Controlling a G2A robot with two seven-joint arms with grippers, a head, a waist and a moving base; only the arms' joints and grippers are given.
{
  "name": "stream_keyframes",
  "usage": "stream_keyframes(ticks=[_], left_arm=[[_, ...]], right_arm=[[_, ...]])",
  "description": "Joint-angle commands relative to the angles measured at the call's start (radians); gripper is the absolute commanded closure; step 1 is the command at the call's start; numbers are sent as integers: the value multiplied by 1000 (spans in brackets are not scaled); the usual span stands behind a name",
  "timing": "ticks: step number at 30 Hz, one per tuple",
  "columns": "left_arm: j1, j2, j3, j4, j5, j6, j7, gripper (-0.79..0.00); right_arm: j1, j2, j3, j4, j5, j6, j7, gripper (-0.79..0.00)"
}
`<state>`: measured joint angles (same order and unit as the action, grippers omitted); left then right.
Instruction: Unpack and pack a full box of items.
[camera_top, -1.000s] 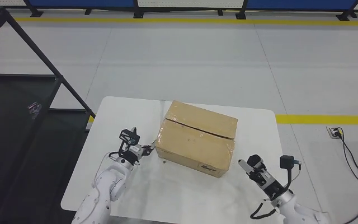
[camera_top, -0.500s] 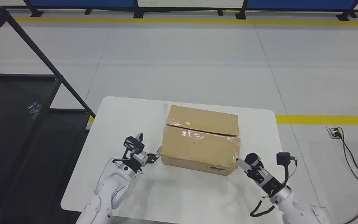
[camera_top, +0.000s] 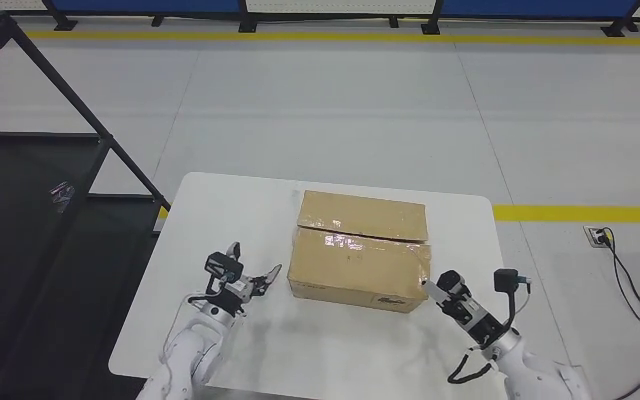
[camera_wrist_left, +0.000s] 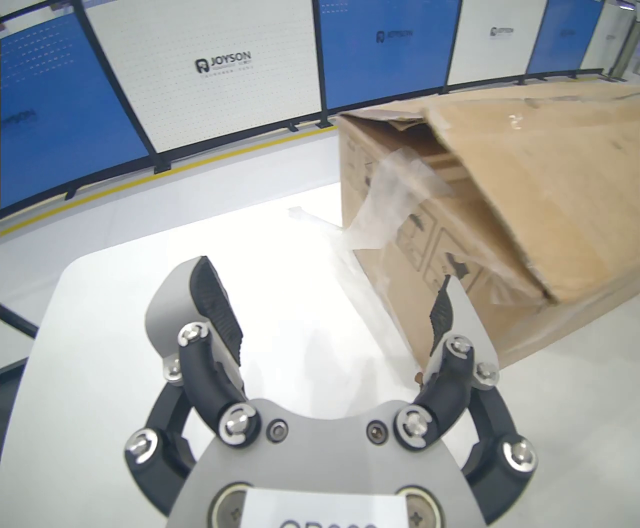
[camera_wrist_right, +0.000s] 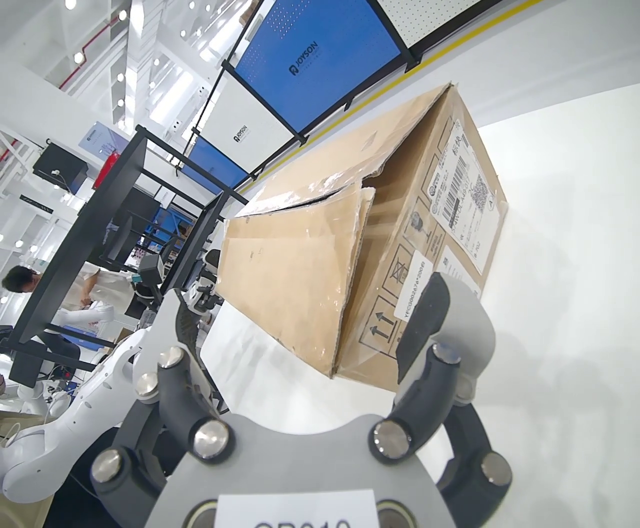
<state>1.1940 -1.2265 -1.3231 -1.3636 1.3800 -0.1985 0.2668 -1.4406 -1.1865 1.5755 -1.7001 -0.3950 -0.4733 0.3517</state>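
Note:
A brown cardboard box stands in the middle of the white table, its top flaps down but slightly lifted at the ends. Loose clear tape hangs from its left end. My left gripper is open, a short way off that end, with nothing between its fingers. In its own wrist view the left gripper points past the box's left end, with the box off to the right. My right gripper is open at the box's front right corner. The right wrist view has the right gripper just below the labelled end of the box.
A black metal frame stands off the table's left side. Bare tabletop lies in front of the box and on both sides of it. The table's front edge is close behind both arms.
The box has turned from askew to square with the table. My left gripper has drawn back from the box's left end. My right gripper has crept up to the front right corner.

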Motion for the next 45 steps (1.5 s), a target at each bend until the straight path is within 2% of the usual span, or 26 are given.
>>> stream_keyframes(ticks=[1, 7, 15, 22, 26, 36, 38, 42, 45], left_arm=[[24, 2, -30, -1, -43, 1, 9, -785], [104, 12, -105, -14, -126, -47, 51, -785], [181, 17, -121, -83, -126, -73, 70, -785], [156, 16, -138, -83, -180, -63, 14, -785], [137, 16, -133, -93, -168, -53, -71, -785], [137, 16, -133, -93, -168, -53, -71, -785], [113, 13, -124, -73, -171, -37, -77, -785], [-18, 0, -63, 38, -125, 6, -66, -785], [-111, -10, -18, 134, -108, -10, -40, -785]], right_arm=[[-1, 1, 3, 0, 3, -4, 0, -785], [-9, 5, 9, -15, -13, -18, 16, -785], [-9, 5, 9, -15, -13, -18, 16, -785], [-25, -3, -26, -69, 27, 14, -80, -785], [-56, -6, -37, -102, 5, 49, -112, -785], [-56, -6, -37, -102, 5, 49, -112, -785], [-55, -6, -36, -101, 7, 50, -113, -785], [-42, -4, -24, -75, 27, 39, -107, -785], [-42, -1, -9, -52, 37, 14, -98, -785]])
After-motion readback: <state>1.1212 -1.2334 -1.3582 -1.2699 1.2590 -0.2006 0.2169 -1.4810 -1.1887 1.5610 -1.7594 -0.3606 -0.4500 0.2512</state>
